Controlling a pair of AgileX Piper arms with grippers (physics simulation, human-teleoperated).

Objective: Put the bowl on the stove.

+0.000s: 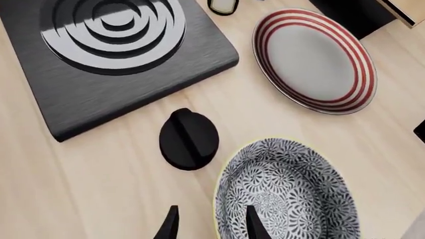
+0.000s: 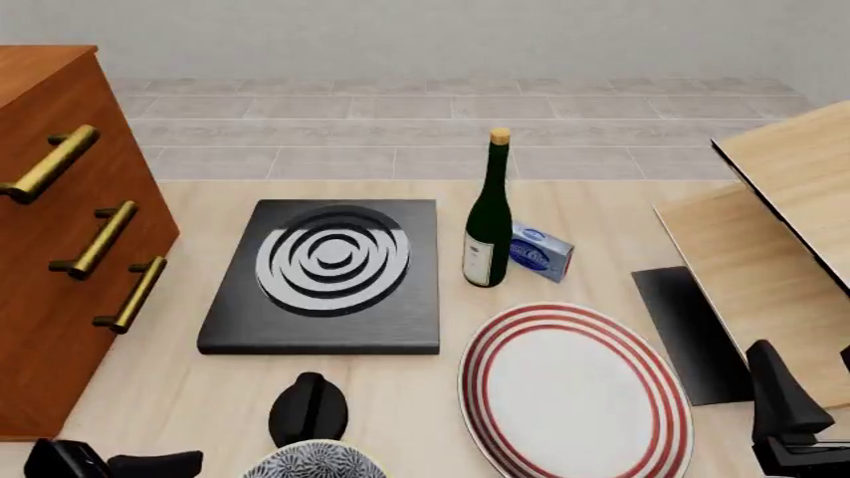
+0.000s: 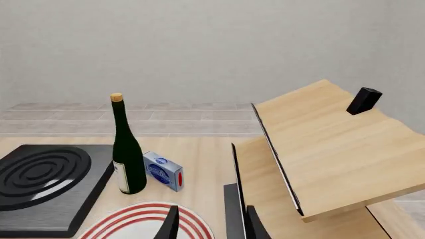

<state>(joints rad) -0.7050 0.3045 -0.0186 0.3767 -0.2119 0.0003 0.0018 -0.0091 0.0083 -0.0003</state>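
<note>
The bowl (image 1: 285, 194), blue-and-white floral with a pale rim, sits on the table near the front edge; only its top shows in the front view (image 2: 314, 464). My left gripper (image 1: 211, 225) is open and straddles the bowl's rim, one finger inside and one outside. The stove (image 2: 325, 274) is a black slab with silver rings, beyond the bowl; it also shows in the left wrist view (image 1: 113, 55). My right gripper (image 3: 212, 226) is open and empty, at the table's front right (image 2: 783, 418).
A black knob (image 2: 309, 406) lies between bowl and stove. A red-ringed white plate (image 2: 571, 393) is right of the bowl. Behind stand a bottle (image 2: 489, 214) and a blue box (image 2: 540, 252). A drawer cabinet (image 2: 67, 249) stands left, a wooden rack (image 2: 783, 229) right.
</note>
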